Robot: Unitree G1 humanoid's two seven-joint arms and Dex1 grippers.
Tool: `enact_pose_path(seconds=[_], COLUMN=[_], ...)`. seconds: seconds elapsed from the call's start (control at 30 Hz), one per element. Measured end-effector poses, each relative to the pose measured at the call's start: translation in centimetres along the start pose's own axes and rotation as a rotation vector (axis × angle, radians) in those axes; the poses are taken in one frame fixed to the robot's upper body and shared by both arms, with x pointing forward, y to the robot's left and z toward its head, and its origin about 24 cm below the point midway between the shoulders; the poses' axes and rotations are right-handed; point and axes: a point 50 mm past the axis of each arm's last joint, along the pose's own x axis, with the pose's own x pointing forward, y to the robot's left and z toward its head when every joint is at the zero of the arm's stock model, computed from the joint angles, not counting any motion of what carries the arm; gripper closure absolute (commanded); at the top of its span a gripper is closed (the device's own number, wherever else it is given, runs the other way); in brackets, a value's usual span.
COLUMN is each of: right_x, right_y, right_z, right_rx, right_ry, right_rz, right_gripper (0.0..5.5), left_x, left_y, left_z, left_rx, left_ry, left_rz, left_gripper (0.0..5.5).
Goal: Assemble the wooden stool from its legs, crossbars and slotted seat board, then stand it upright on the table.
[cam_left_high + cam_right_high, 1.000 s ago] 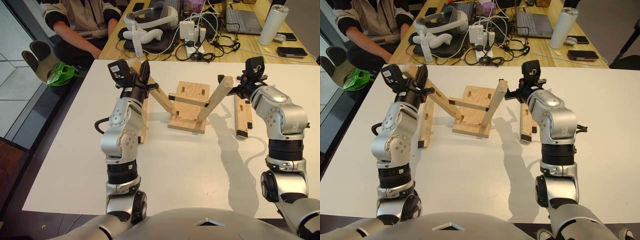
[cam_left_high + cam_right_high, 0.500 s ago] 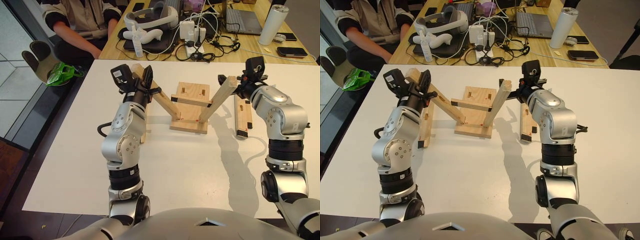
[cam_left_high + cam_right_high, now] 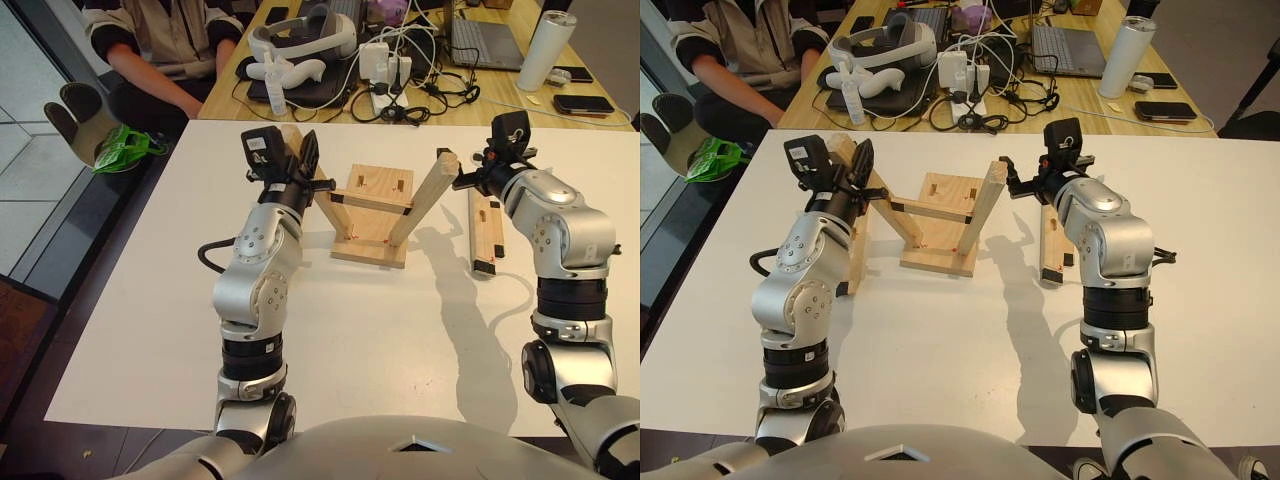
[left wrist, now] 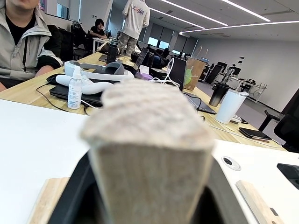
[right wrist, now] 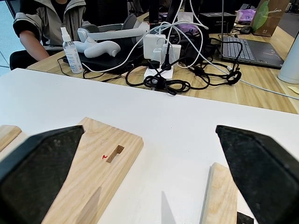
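Observation:
The slotted seat board lies flat at the table's middle. On it stands a frame of two legs and a crossbar, leaning in a V. My left gripper is shut on the top of the left leg, whose end grain sits between the fingers in the left wrist view. My right gripper hangs open just right of the right leg's top, apart from it. Its fingers are spread wide over the board.
A slotted wooden bar lies flat on the table under my right arm. Another wooden piece lies under my left arm. Behind the table's far edge stands a desk with cables, a headset and a tumbler.
My left gripper moved right with its leg, and the frame now stands steeper on the board. My right gripper stayed still and open.

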Motion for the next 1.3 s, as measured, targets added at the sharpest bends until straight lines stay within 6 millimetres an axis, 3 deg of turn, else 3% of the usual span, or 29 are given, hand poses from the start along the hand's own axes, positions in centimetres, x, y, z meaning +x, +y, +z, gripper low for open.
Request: enact_pose_path(seconds=[0.27, 0.5, 0.57, 0.7, 0.83, 1.3], right_x=[-0.2, -0.2, -0.8, -3.3, -4.7, -5.9], right_y=[0.3, 0.6, 1.0, 3.3, 4.2, 4.8], right_z=[1.4, 2.4, 4.1, 10.1, 11.4, 7.2], right_rx=[-0.038, -0.054, -0.036, -0.011, -0.006, -0.060], right_ry=[-0.048, -0.091, -0.203, -0.498, -0.545, -0.369], right_rz=[-0.004, 0.003, 0.022, 0.201, 0.321, 0.392], right_gripper=[0.10, 0.10, 0.10, 0.10, 0.10, 0.10], left_x=[-2.0, -2.3, -2.2, -2.2, -2.2, -2.7], left_y=[0.0, 0.1, 0.1, -0.6, -0.8, -0.7], left_z=[0.0, -0.1, -0.2, -0.5, -0.8, -1.1], left_rx=[0.020, 0.008, 0.003, 0.021, 0.028, 0.053], left_ry=[-0.050, -0.059, -0.060, -0.059, -0.065, -0.092], left_rz=[0.057, 0.070, 0.072, 0.053, 0.046, 0.055], left_gripper=[4.49, 4.49, 4.49, 4.49, 4.49, 4.49])
